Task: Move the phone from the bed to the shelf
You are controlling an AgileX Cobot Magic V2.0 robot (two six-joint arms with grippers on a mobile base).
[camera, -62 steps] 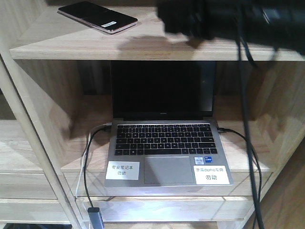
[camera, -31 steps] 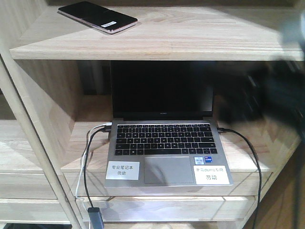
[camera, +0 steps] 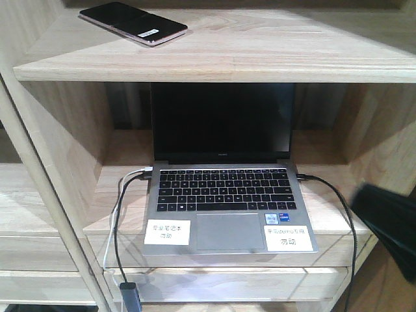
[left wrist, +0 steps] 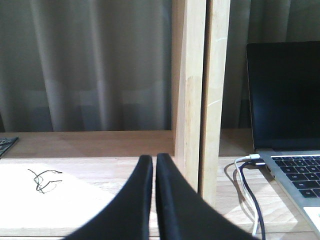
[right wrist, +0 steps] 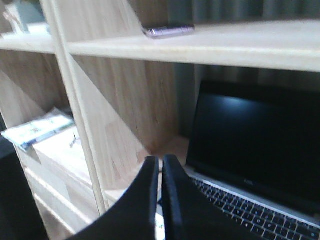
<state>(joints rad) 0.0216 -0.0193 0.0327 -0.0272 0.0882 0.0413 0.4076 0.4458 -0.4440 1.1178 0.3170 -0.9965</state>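
Phone lies flat on the top shelf, left end, screen up, white sticker toward its near right corner. Nothing touches it. In the right wrist view the phone shows edge-on, pinkish rim visible, sitting back from the front lip of the same shelf.

Below the shelf, an open silver laptop sits in the compartment, screen dark, two white labels on the palm rest either side of the trackpad. A white and a black cable plug into its left side and one cable into its right side, running down past the front edge. A small adapter hangs on the left cable.

Left tool: fingers together, only a thin slit between them, holding nothing. It sits low in front of the wooden upright that splits the compartments, laptop to the right of it, grey curtain behind.

Right tool: fingers together, empty, well below and apart from the phone, pointed at the laptop compartment. Some printed booklets lie on a lower shelf to the left. A dark blurred shape at the right edge of the front view; can't tell what part it is.
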